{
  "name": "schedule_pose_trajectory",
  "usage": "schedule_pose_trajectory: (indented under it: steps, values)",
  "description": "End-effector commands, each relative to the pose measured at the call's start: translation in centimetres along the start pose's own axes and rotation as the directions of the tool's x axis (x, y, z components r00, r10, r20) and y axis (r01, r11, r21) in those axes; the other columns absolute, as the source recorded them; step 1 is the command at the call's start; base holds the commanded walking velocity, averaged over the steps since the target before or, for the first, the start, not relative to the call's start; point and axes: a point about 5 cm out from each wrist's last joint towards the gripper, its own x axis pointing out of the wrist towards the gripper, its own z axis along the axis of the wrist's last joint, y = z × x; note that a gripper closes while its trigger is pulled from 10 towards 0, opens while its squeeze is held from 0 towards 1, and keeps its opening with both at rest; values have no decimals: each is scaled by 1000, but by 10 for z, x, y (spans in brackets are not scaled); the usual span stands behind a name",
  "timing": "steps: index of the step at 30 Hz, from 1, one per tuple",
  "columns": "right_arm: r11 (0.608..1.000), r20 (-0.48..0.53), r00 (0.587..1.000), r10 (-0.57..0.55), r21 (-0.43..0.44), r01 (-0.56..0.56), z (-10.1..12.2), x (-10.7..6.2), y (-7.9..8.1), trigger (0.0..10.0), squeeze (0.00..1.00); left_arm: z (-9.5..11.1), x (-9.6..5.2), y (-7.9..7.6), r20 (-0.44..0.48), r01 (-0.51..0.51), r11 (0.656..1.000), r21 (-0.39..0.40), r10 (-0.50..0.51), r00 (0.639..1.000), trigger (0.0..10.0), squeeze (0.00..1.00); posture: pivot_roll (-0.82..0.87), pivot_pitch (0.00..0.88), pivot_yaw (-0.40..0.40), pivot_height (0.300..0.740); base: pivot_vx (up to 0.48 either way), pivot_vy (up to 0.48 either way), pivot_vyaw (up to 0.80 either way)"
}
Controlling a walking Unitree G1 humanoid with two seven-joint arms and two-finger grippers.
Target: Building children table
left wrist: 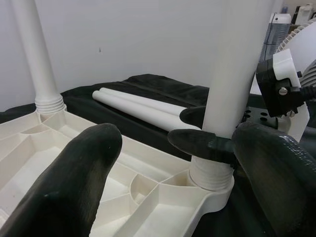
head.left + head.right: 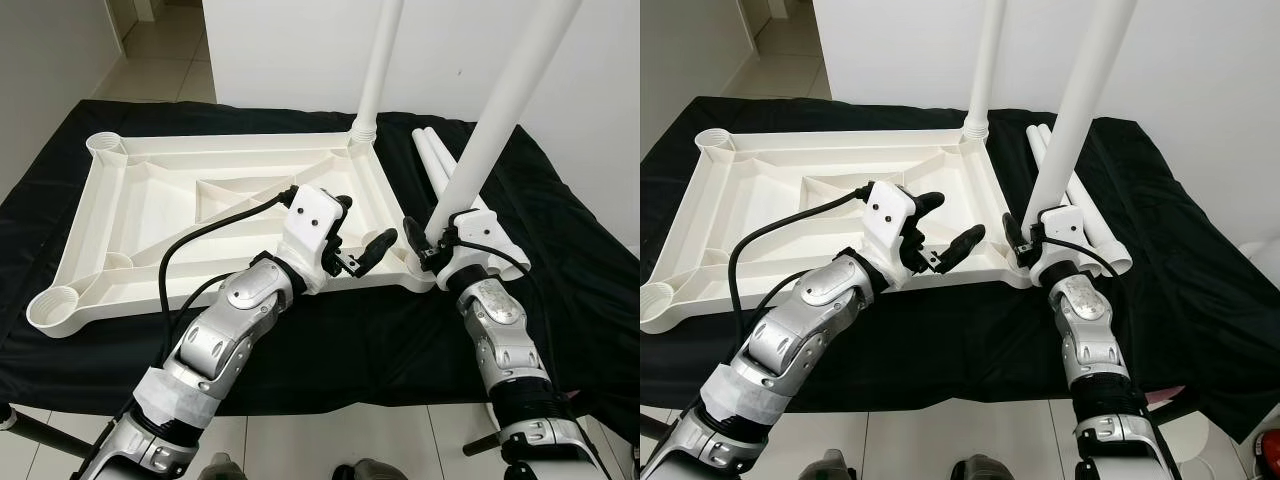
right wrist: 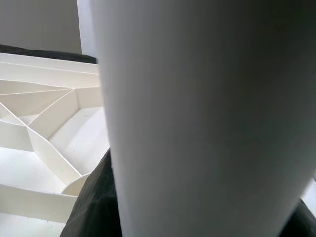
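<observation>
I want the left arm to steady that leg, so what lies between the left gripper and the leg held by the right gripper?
The tabletop rim and the right gripper's black finger: the left gripper, jaws open, faces the leg that the right gripper holds, seen in the left eye view.

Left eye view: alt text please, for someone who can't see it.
The right gripper clasps an upright white table leg at the near right corner socket of an upturned white tabletop on black cloth. The left gripper hovers open beside it; two spare legs lie behind.

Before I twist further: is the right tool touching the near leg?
Touching: in the left wrist view the right tool clamps the near leg above its socket.
</observation>
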Motion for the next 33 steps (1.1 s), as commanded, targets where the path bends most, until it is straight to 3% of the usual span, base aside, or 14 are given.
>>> schedule_pose_trajectory:
  steps: [1,24,33]
  values:
    - [994,-217,976,-33,93,55,-44,-17,0,10000,0,2,0,-8,-1,135,991,1,-135,991,10000,0,59,30,-28,740,0,0,0]
    - [966,-260,958,-118,194,171,-52,-21,-12,10000,0,4,0,-10,3,145,989,-2,-145,989,10000,0,58,29,-24,740,0,0,0]
    - [971,-249,962,-113,176,159,-52,-22,-9,10000,0,3,0,-11,1,149,989,-9,-149,989,10000,0,59,31,-24,740,0,0,0]
